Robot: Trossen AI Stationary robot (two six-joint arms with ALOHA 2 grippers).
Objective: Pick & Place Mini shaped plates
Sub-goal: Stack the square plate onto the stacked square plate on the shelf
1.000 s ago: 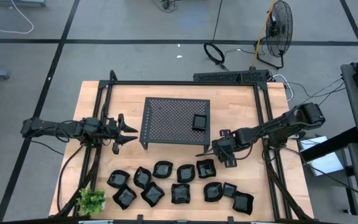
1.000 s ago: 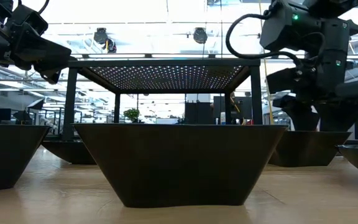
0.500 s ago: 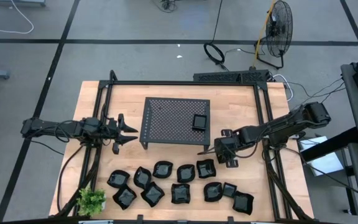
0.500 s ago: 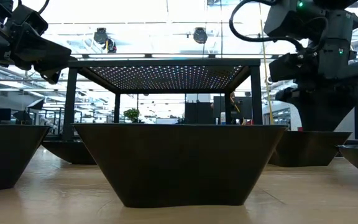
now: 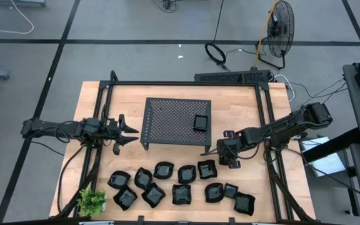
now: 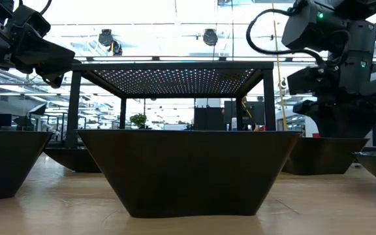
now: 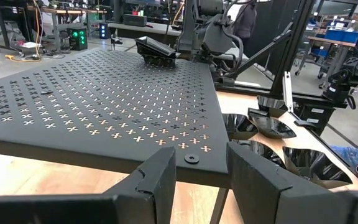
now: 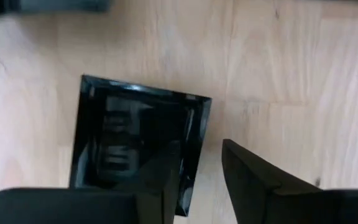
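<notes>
Fingers (image 8: 194, 180) of the right arm stand a narrow gap apart and hold nothing; in the right wrist view they straddle one rim of a square plate (image 8: 138, 146), one finger over the plate's inside, the other over bare desk (image 8: 291, 93). You cannot tell whether they touch it. From above, the right fingers (image 5: 229, 157) hang past the rack's (image 5: 174, 119) right front corner, over the square plate (image 5: 207, 169) at the right end of the back row of mini shaped plates (image 5: 180, 184) along the desk's front edge. One plate (image 5: 200, 122) already sits on the rack's right side. Judgement: the right arm is nearer; you need a short descent to pinch the rim. Left arm's fingers (image 5: 127, 133) wait at the rack's left edge, slightly parted and empty.
</notes>
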